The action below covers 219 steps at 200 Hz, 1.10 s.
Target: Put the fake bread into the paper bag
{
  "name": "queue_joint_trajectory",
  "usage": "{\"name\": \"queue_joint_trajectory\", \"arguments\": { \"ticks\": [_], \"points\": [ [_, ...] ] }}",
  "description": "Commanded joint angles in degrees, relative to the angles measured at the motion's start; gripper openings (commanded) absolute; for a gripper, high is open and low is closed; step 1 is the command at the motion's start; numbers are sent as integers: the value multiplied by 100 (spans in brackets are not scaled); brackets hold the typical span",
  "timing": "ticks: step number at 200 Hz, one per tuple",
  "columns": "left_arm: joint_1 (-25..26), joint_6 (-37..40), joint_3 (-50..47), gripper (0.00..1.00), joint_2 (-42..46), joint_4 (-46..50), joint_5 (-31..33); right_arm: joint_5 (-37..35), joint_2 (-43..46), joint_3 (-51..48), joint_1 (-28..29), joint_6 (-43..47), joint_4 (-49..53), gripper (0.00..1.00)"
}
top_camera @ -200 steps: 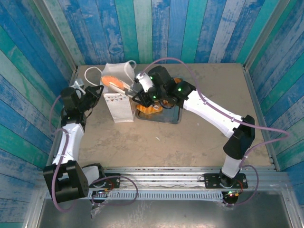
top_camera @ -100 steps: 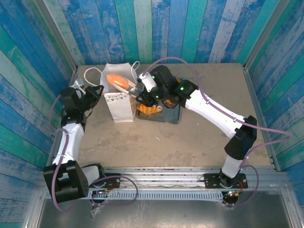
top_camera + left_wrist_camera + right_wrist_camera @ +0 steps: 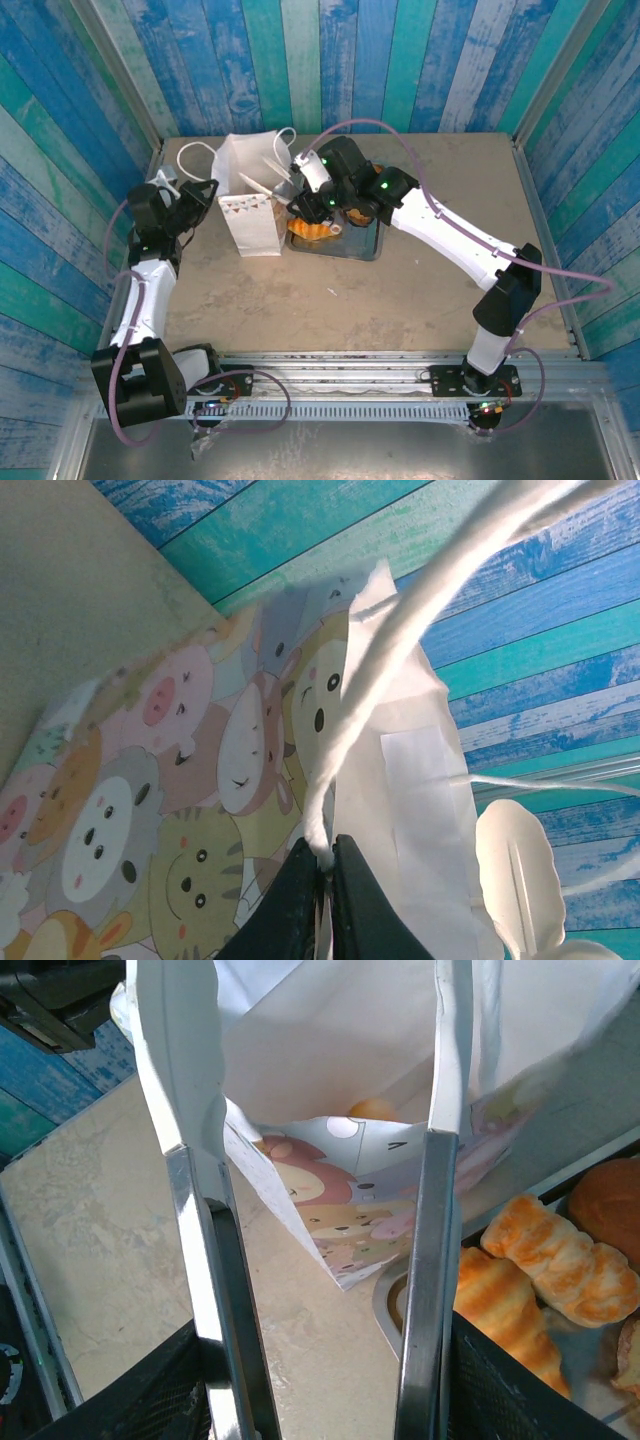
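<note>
The white paper bag [image 3: 250, 215] stands upright at the back left, its mouth open. My left gripper [image 3: 207, 193] is shut on its white cord handle [image 3: 400, 650] right at the bag's rim, as the left wrist view shows [image 3: 327, 858]. My right gripper [image 3: 266, 181] hovers over the bag's mouth, its long white fingers [image 3: 180, 1060] spread apart with nothing between them. Inside the bag [image 3: 330, 1030] a bit of orange fake bread [image 3: 372, 1110] shows. More fake bread [image 3: 312, 231] lies on the grey tray [image 3: 362, 246], among it two golden croissants [image 3: 555, 1260].
The tray's rim [image 3: 385, 1305] sits just right of the bag's lower corner. Blue and teal plank walls [image 3: 330, 60] close in the back and sides. Bare tabletop [image 3: 330, 300] stretches in front of bag and tray.
An orange pastry held over the bag's mouth by the right gripper has dropped out of sight into the bag. The right fingers have spread apart. The left arm stayed put.
</note>
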<state>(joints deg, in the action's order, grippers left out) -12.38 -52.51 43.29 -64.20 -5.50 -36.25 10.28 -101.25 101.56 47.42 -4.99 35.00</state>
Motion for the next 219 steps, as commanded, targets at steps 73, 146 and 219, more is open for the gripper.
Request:
{"name": "queue_joint_trajectory", "arguments": {
  "ticks": [73, 146, 219],
  "points": [
    [-20, 455, 411, 33, 140, 310, -153, 641, 707, -58, -175, -98, -648, 56],
    [-19, 1133, 677, 69, 806, 951, 676, 980, 1789, -801, -464, -387, -953, 56],
    [-14, 1660, 583, 88, 1741, 1564, 1871, 104, 2961, -1788, -1068, -175, 148, 57]
  ]
}}
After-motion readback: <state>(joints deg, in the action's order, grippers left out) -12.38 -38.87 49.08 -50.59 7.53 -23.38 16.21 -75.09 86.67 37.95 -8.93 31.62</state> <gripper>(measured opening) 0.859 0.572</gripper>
